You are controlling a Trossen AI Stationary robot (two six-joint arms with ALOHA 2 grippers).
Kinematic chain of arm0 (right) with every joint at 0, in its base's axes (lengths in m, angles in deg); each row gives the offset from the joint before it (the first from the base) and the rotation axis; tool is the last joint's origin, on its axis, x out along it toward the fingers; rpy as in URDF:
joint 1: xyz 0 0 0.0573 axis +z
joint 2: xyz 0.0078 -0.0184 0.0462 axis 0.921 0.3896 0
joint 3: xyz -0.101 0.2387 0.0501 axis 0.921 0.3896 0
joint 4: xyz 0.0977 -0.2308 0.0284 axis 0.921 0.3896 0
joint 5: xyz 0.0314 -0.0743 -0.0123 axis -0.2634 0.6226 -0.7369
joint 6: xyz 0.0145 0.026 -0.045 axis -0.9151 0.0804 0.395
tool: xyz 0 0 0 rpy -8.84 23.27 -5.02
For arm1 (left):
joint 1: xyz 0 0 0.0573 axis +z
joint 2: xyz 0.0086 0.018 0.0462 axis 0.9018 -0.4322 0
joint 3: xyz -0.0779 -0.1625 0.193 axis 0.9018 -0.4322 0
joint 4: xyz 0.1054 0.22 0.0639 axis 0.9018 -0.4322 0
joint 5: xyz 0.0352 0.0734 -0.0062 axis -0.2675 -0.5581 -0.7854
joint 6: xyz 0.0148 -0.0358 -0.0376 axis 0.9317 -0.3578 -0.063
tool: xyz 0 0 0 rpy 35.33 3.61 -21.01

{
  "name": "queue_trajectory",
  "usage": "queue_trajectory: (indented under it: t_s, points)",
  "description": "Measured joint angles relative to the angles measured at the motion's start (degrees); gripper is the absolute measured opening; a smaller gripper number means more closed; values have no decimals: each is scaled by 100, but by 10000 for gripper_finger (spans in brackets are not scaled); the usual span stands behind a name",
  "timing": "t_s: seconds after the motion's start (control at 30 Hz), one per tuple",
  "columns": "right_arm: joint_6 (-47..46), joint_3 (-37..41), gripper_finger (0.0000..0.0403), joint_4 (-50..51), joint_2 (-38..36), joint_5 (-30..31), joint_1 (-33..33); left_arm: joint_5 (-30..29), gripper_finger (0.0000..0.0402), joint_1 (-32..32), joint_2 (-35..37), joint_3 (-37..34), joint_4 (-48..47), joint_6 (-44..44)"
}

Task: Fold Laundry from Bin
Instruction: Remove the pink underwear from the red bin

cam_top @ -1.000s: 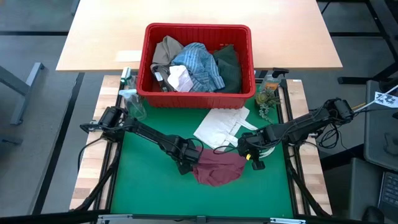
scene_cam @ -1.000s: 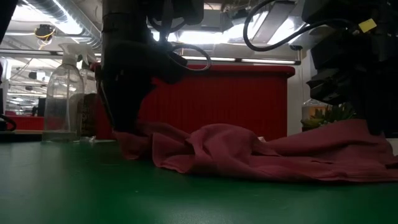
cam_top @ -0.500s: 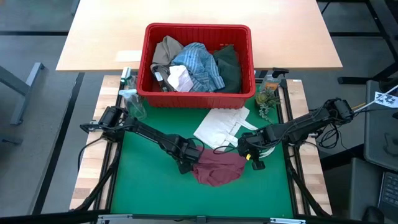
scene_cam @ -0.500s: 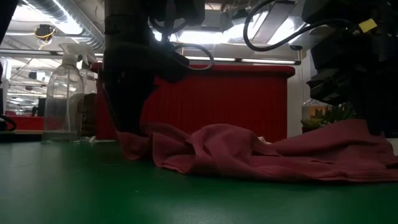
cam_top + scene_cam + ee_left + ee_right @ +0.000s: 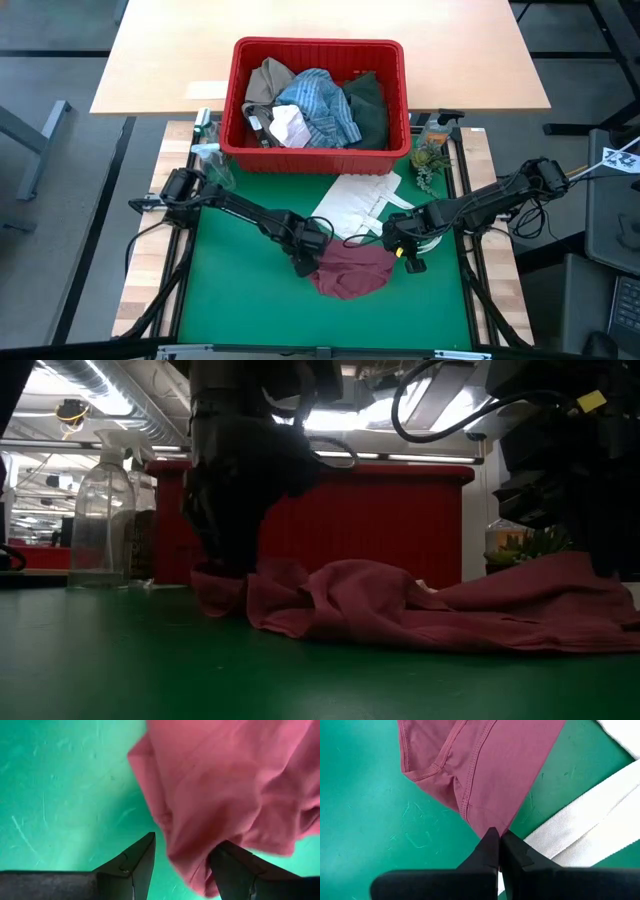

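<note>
Green mat [image 5: 230, 290] covers my work surface, a tan table [image 5: 160, 60] beyond it at 12 o'clock; ceiling lights glare in the room behind. The maroon cloth [image 5: 350, 272] lies crumpled at mat centre, seams visible. My left gripper [image 5: 303, 266] sits at its 9 o'clock edge, fingers parted astride a fold, not clamped. My right gripper [image 5: 399, 252], at its 3 o'clock corner, is pinched tight on the hem. The red bin [image 5: 318, 150] at 12 o'clock holds the striped shirt [image 5: 318, 105]. A white tote bag [image 5: 355, 205] lies partly hidden under my arms.
</note>
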Motion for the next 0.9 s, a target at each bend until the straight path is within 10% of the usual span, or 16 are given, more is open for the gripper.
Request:
queue_trajectory:
  t_s: [0.9]
  points:
    - [-2,4,1,274,-2,-200,7,-1107,173,316,-117,0,858,494]
